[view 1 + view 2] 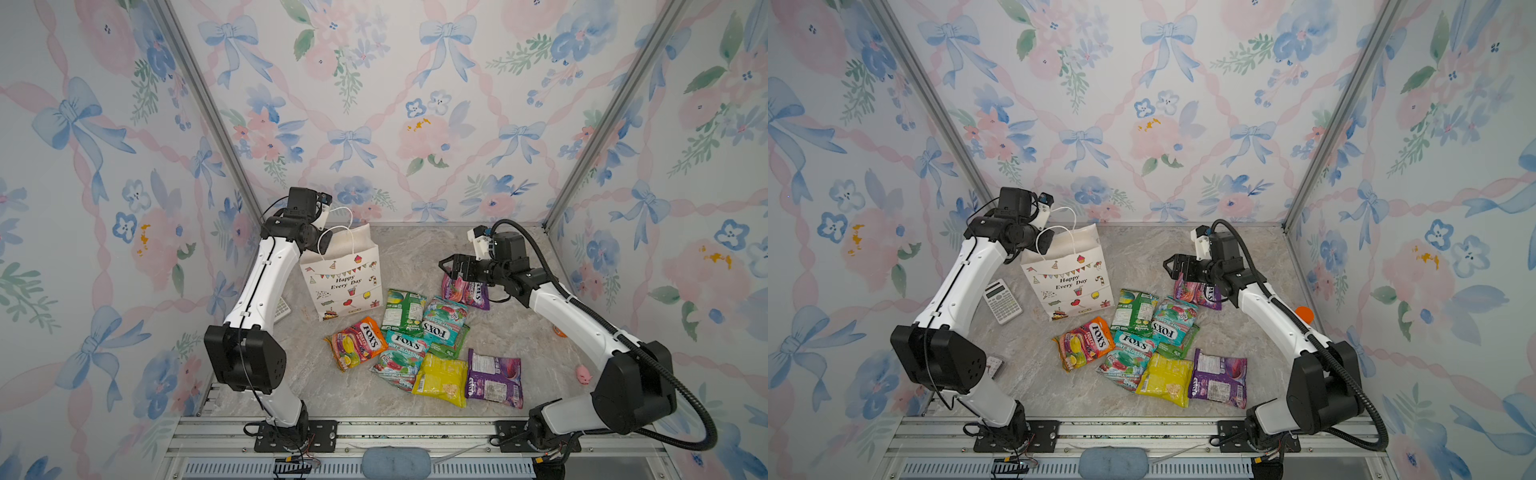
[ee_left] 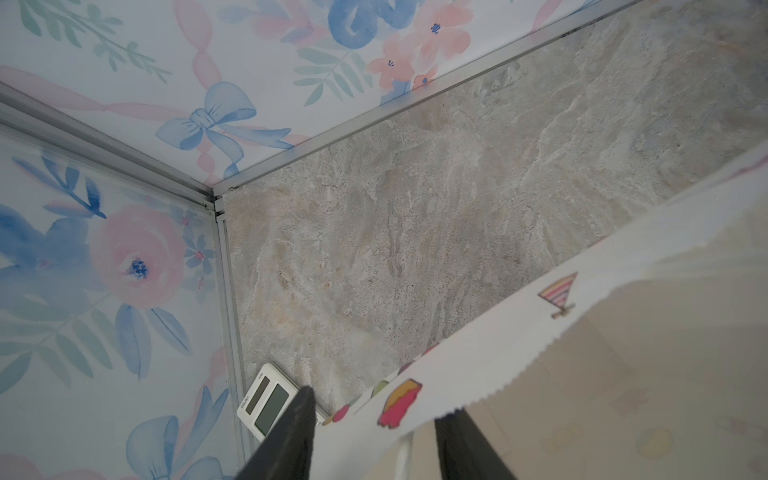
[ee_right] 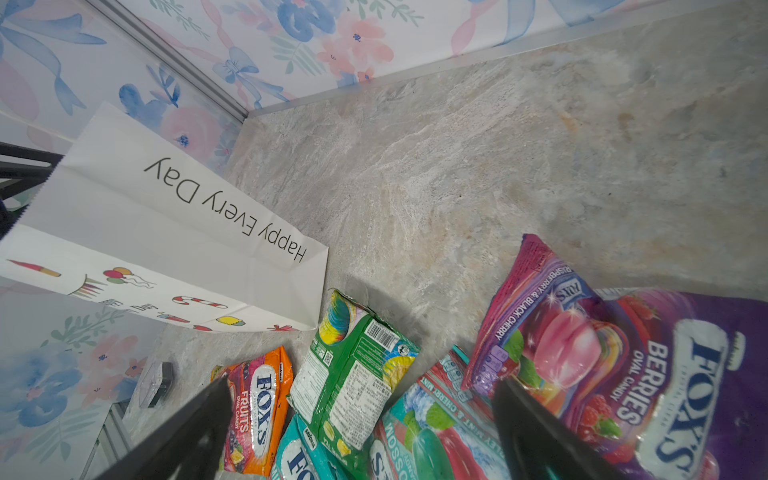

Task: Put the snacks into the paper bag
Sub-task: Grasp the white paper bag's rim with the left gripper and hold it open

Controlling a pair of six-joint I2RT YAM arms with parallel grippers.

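Your left arm [image 1: 266, 286] rises from its base, bends at the elbow and reaches up and back. Its wrist tips the left gripper [image 2: 374, 405] downward, with the jaws standing partly apart. Your right arm [image 1: 573, 316] stretches in towards the middle with the wrist about level. In both top views the right gripper [image 1: 445, 270] points leftward, jaws spread wide, gripping nothing.

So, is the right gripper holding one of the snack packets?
No, the right gripper stands wide open over the purple berries packet, its fingers closed on nothing.
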